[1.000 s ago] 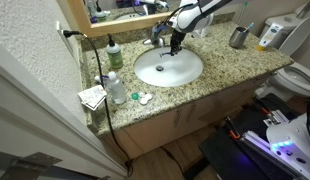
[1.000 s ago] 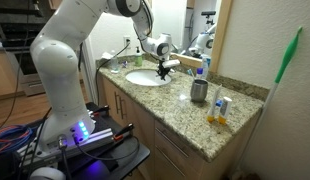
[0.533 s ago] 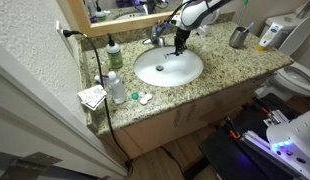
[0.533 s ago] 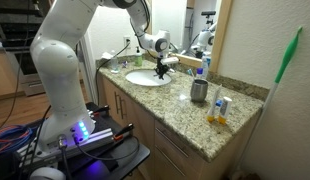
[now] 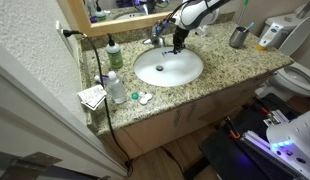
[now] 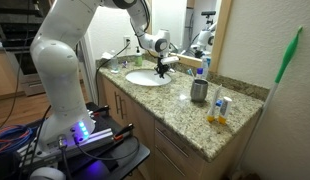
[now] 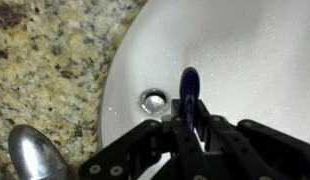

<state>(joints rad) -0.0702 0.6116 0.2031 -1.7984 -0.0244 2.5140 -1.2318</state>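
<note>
My gripper point(image 7: 190, 120) is shut on a thin dark blue object, likely a toothbrush handle point(image 7: 189, 90), which sticks out past the fingers over the white sink basin point(image 7: 245, 60). The drain point(image 7: 153, 99) lies just left of the blue tip. A chrome faucet part point(image 7: 35, 155) shows at the lower left. In both exterior views the gripper point(image 5: 176, 44) point(image 6: 162, 70) hangs over the back rim of the sink point(image 5: 168, 67) point(image 6: 145, 78), close to the faucet point(image 5: 157, 36).
On the granite counter point(image 5: 220, 60) stand a green soap bottle point(image 5: 114, 55), a clear bottle point(image 5: 115, 88), papers point(image 5: 92, 97), a metal cup point(image 5: 238, 37) point(image 6: 199, 91) and small bottles point(image 6: 219, 108). A black cable point(image 5: 99, 80) hangs over the counter's end. A mirror point(image 5: 125, 10) lines the wall behind.
The gripper has shifted slightly toward the faucet side of the sink; it stays shut on the blue object.
</note>
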